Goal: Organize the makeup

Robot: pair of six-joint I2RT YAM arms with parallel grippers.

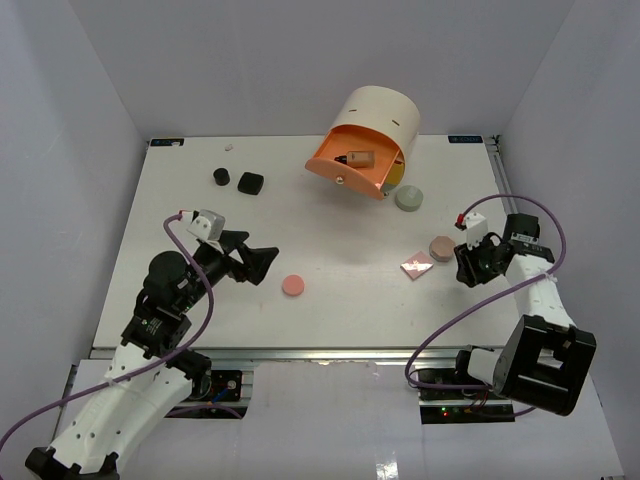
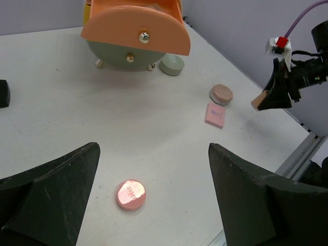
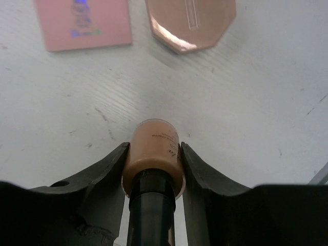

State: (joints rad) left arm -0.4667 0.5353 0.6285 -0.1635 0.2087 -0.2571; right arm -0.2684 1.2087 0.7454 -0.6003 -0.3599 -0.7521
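Note:
My right gripper (image 3: 154, 154) is shut on a small brown bottle (image 3: 152, 148) with a black cap, just above the table, right of the pink square palette (image 1: 417, 266) and the tan compact (image 1: 442, 246). Both show ahead in the right wrist view, the palette (image 3: 82, 23) and the tan compact (image 3: 192, 20). My left gripper (image 1: 262, 262) is open and empty, left of the pink round compact (image 1: 293, 285), which lies between its fingers in the left wrist view (image 2: 130, 194). A grey-green compact (image 1: 408, 198) lies by the box. Two black jars (image 1: 221, 177) (image 1: 250, 182) sit at the back left.
The cream cylindrical box (image 1: 380, 115) stands at the back with its orange drawer (image 1: 350, 170) swung open; another brown bottle (image 1: 357, 158) lies inside it. The table's right edge rail (image 1: 497, 175) runs close behind my right arm.

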